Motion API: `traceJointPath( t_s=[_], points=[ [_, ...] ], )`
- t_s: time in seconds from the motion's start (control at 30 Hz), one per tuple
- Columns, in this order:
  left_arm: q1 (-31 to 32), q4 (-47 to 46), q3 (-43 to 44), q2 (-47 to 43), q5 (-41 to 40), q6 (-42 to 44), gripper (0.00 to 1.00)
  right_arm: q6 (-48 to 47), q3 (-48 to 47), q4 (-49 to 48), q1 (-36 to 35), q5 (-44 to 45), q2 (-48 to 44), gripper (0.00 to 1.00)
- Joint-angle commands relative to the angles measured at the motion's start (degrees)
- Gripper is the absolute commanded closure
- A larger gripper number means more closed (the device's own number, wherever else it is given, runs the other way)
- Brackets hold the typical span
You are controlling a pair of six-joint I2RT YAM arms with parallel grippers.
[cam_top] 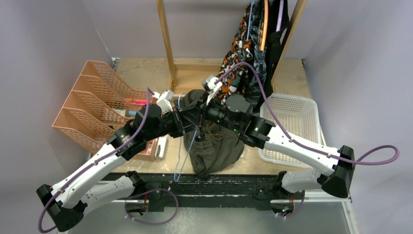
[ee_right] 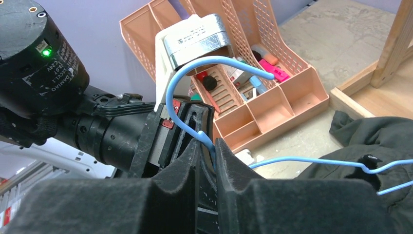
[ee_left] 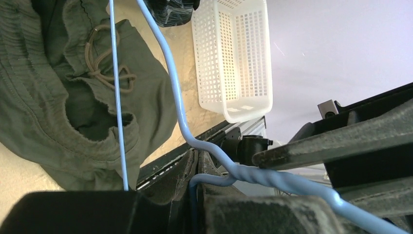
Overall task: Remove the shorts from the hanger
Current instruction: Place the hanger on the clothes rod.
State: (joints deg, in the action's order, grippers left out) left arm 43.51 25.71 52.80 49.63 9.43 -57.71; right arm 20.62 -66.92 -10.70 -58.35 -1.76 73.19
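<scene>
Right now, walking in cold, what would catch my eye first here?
The left gripper and the right gripper meet in the middle, both pinching the neck of a pale blue wire hanger. Olive green shorts lie heaped beneath them, and camouflage shorts hang from the wooden rack behind.

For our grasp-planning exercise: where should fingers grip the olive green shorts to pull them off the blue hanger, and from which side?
Probably the gathered waistband of the olive green shorts, from above: it lies bunched in a thick fold on the table, beside the blue hanger wire, offering a pinchable ridge.
</scene>
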Motion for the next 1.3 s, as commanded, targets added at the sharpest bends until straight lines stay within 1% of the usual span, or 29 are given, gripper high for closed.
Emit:
traceJointPath(
  t_s=[0.0,0.1,0.17,0.2,0.33,0.43,0.6,0.67,0.83,0.87,0.93,1.07,1.1,1.27],
  points=[
    [0.6,-1.2,1.6,-0.7,3.7,1.3,0.99,-0.4,0.8,-5.7,2.2,9.7,-1.6,0.87],
    [0.5,-0.9,1.6,-0.2,3.9,1.7,0.99,2.0,1.4,-6.3,2.2,12.5,-2.0,0.92],
    [0.5,-1.0,1.7,-0.3,3.9,1.7,1.00,4.2,1.9,-6.0,2.1,16.1,-2.4,0.95],
    [0.5,-0.9,1.6,-0.4,3.9,1.7,1.00,5.7,2.3,-5.8,2.2,17.9,-2.5,0.96],
    [0.5,-1.4,1.7,-0.5,4.4,1.7,1.00,0.9,2.7,-8.6,2.2,11.5,-2.0,0.84],
    [0.5,-1.3,2.0,-0.2,5.3,1.8,1.00,-1.9,1.3,-7.5,2.1,11.7,-1.1,0.80],
    [0.5,-1.9,2.1,-0.4,6.3,1.8,1.00,-5.2,-0.8,-5.7,2.2,10.2,0.3,0.70],
    [0.5,-2.0,2.1,-0.5,6.4,1.7,1.00,-5.5,-0.9,-5.7,2.2,10.4,0.5,0.68],
    [0.5,-2.2,2.1,-0.8,6.7,1.7,1.00,-5.4,-0.9,-5.1,2.2,12.0,1.1,0.67],
    [0.6,-2.4,2.0,-1.0,6.7,1.6,1.00,-5.5,-0.9,-5.2,2.2,11.5,1.2,0.63],
    [0.5,-2.5,2.0,-1.1,6.7,1.6,1.00,-6.0,-0.8,-5.1,2.2,10.0,1.5,0.59],
    [0.6,-2.2,2.1,-0.9,6.5,1.6,1.00,-7.5,-1.4,-4.7,2.1,5.7,2.6,0.56],
    [0.5,-2.2,2.1,-0.8,6.5,1.6,1.00,-7.5,-1.5,-4.6,2.1,5.9,2.8,0.59],
    [0.5,-1.5,2.2,-1.1,5.7,1.9,1.00,-6.4,-0.3,-5.5,2.2,9.7,1.8,0.94]
  ],
)
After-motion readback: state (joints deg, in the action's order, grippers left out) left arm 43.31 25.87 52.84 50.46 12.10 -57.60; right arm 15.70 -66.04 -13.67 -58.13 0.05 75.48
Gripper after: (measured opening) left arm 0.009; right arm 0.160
